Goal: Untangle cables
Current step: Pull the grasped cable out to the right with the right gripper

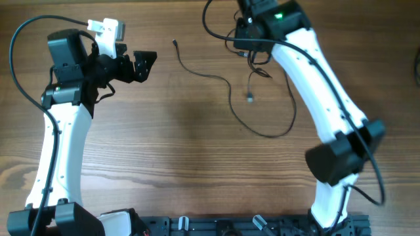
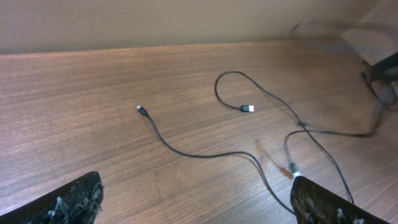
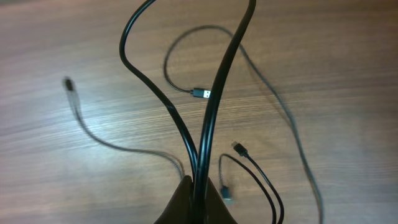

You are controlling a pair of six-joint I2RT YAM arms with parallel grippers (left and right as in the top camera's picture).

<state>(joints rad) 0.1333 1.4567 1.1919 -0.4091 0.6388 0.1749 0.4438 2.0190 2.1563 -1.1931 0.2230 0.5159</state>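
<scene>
The cables are thin black cords spread across the far part of the wooden table. One cable [image 1: 203, 72] runs from a small plug [image 1: 175, 43] into a wide loop [image 1: 275, 133]. A plug [image 1: 250, 98] hangs or lies under my right gripper [image 1: 252, 54]. In the right wrist view my right gripper [image 3: 200, 185] is shut on two black cable strands [image 3: 211, 106], held above the table, and loose plugs [image 3: 200, 93] [image 3: 239, 147] lie below. My left gripper [image 2: 196, 185] is open and empty, raised over the table, with a cable [image 2: 186, 151] and a white-tipped plug [image 2: 292, 169] just ahead.
Thicker black arm cables arc beside both arms [image 1: 16, 65] [image 1: 367, 164]. The table's far edge [image 2: 155, 46] meets a plain wall. A black rail [image 1: 249, 226] runs along the near edge between the arm bases.
</scene>
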